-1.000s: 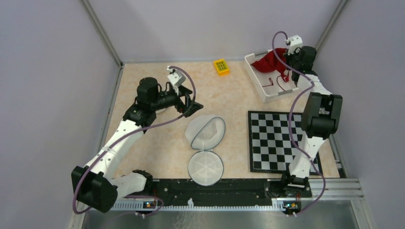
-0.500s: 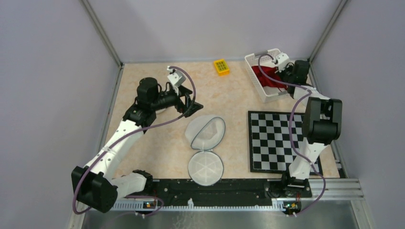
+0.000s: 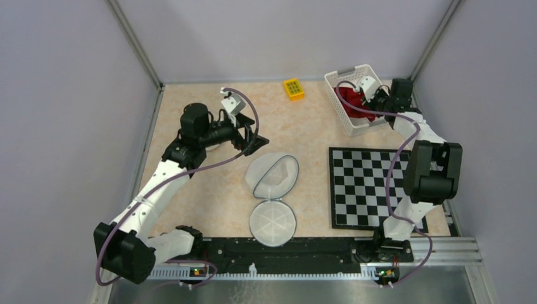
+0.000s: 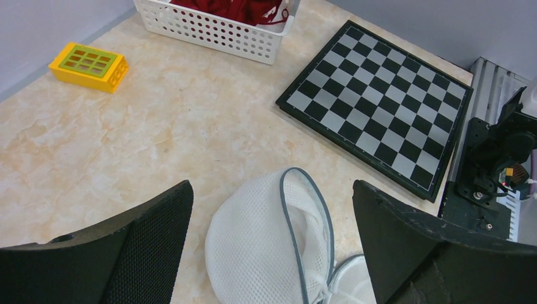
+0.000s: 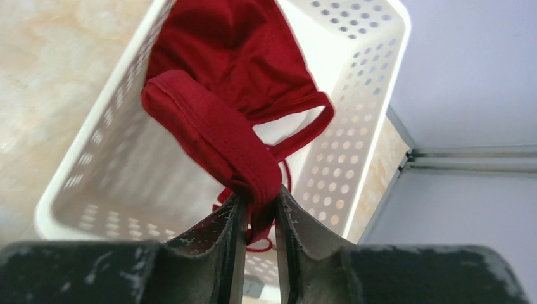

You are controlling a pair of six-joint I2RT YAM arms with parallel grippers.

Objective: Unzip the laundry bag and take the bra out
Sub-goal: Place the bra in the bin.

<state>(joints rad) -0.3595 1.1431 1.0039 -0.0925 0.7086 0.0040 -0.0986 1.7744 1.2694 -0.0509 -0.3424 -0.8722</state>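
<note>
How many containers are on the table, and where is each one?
2. A white basket stands at the far right, with the red bra hanging into it. A mesh laundry bag lies unzipped near the centre. None seems hidden.

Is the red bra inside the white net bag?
No, the red bra is in the white basket, pinched by the right tool.

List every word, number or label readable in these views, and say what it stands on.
None: no readable text in any view. The chessboard, yellow toy brick, white basket, red bra and mesh laundry bag carry no visible lettering.
</note>
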